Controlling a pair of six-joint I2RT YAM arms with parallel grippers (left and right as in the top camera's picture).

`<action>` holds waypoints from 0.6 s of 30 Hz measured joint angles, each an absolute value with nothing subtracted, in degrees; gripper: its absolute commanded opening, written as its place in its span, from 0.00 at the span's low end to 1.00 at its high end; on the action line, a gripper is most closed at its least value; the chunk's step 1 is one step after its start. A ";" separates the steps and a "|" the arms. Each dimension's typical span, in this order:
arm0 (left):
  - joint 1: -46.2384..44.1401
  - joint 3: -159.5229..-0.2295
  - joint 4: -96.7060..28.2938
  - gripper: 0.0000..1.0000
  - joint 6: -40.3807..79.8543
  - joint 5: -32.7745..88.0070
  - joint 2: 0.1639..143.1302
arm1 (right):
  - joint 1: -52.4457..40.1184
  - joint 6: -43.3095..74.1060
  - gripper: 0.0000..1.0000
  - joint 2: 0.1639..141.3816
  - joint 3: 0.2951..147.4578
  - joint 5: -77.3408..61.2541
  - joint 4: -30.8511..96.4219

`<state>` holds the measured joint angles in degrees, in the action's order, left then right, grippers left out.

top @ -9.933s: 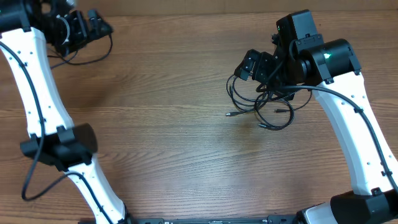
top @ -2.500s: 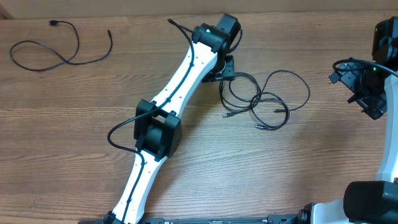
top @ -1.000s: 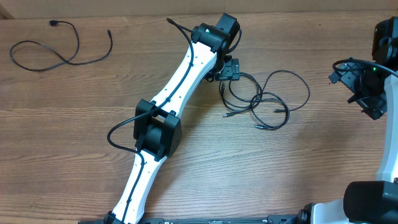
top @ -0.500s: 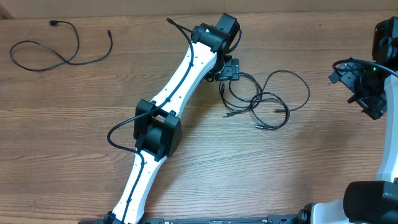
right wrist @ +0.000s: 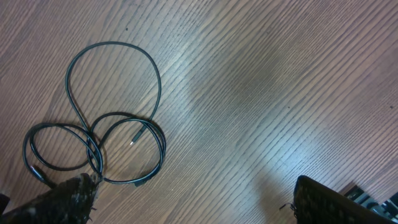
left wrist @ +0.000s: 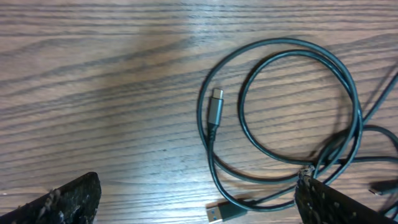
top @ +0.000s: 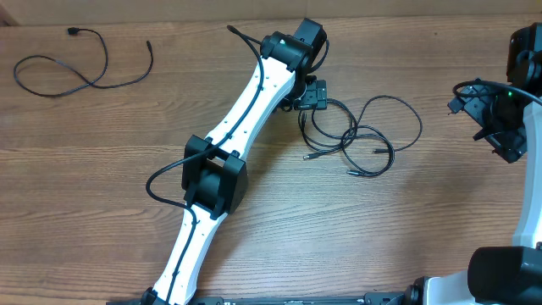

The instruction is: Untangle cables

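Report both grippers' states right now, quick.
Left gripper: open, above the tangled cables, holding nothing.
Right gripper: open, holding nothing.

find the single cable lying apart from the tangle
Overhead view: the single cable lies alone at the far-left corner of the table, well away from the tangle, which sits right of centre beside the left hand.
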<state>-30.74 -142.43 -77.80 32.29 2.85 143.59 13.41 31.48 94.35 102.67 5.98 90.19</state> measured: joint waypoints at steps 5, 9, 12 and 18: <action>-30.74 -142.43 -76.93 1.00 32.40 6.57 143.59 | 13.41 31.48 1.00 94.35 102.67 5.98 90.24; -30.57 -142.43 -76.53 1.00 30.94 7.03 143.59 | 13.41 31.48 1.00 94.35 102.67 5.98 90.19; -29.67 -142.43 -76.42 0.99 30.24 7.57 143.59 | 13.41 31.48 1.00 94.35 102.67 5.98 90.21; -26.57 -142.43 -75.20 1.00 29.74 7.14 143.59 | 13.41 31.46 1.00 94.35 102.67 5.96 90.13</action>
<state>-26.57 -142.43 -75.20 29.74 7.14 143.59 13.41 31.46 94.35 102.67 5.96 90.13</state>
